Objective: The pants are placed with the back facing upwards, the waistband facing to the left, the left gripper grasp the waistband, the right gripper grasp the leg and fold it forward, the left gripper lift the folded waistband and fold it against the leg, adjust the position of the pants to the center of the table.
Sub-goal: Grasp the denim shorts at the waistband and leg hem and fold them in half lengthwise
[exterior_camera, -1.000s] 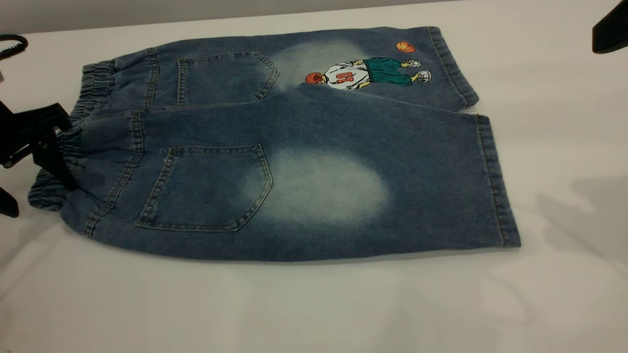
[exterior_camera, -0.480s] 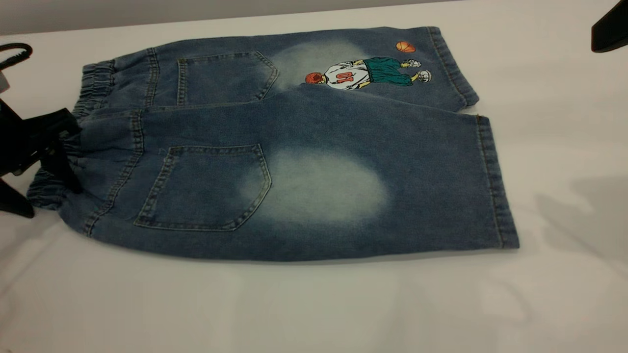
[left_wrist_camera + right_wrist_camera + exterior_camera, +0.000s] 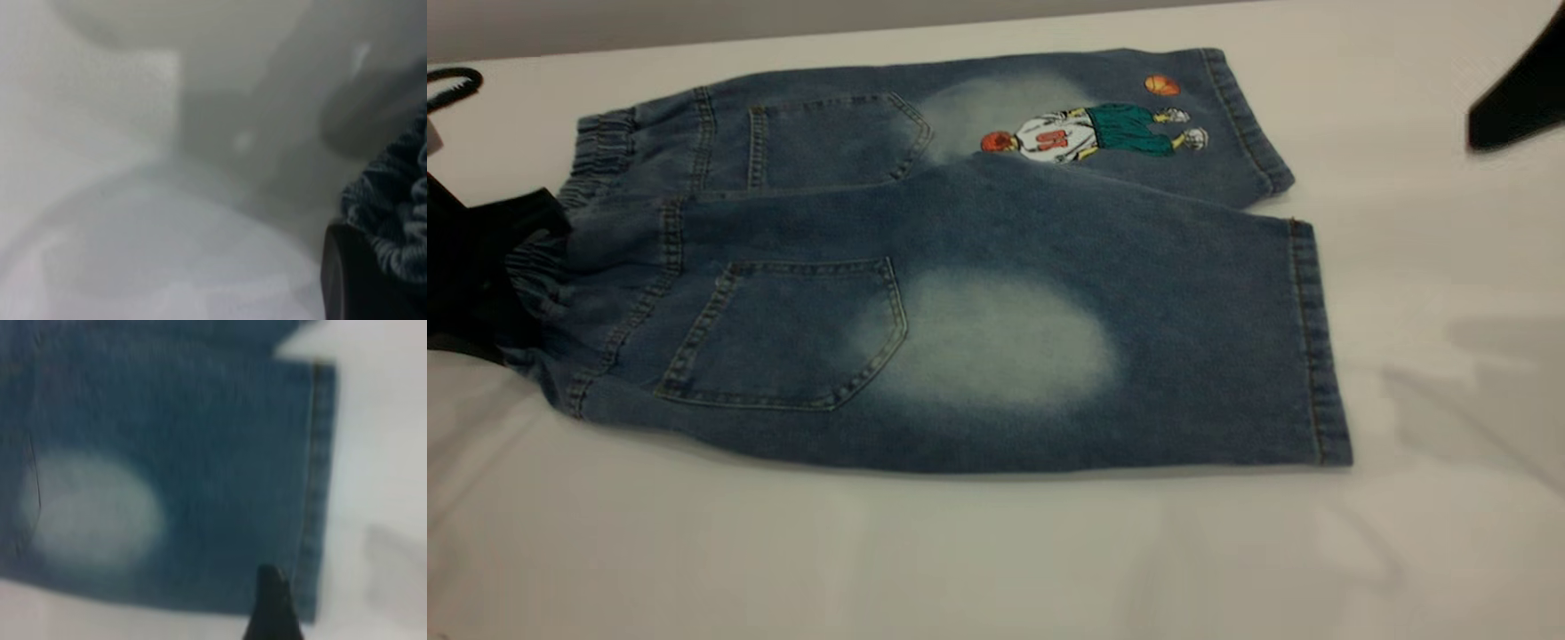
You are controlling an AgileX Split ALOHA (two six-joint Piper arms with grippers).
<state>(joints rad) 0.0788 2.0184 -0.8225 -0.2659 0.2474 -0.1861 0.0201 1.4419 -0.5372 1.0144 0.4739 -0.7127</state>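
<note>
The blue denim pants [image 3: 978, 293] lie back up on the white table [image 3: 996, 551], with the gathered waistband [image 3: 600, 147] at the left. My left gripper [image 3: 489, 284] is at the near end of the waistband, shut on it, and the band bunches there. In the left wrist view the ribbed waistband [image 3: 397, 200] rests against one black finger [image 3: 350, 280]. The plain leg [image 3: 1138, 338] with the pale oval lies flat nearest the camera. My right gripper [image 3: 1516, 102] hangs above the table at the far right, off the cloth. In its wrist view the right gripper [image 3: 270, 607] hovers over the leg's hem [image 3: 317, 487].
The cartoon-print leg [image 3: 1103, 133] lies at the back, partly under the plain leg. A black cable [image 3: 454, 84] loops at the far left. Bare tabletop stretches in front of the pants and to their right.
The left gripper has closed in over the waistband's near end, and the near half of the pants has slid slightly left. The right gripper has dropped lower into view.
</note>
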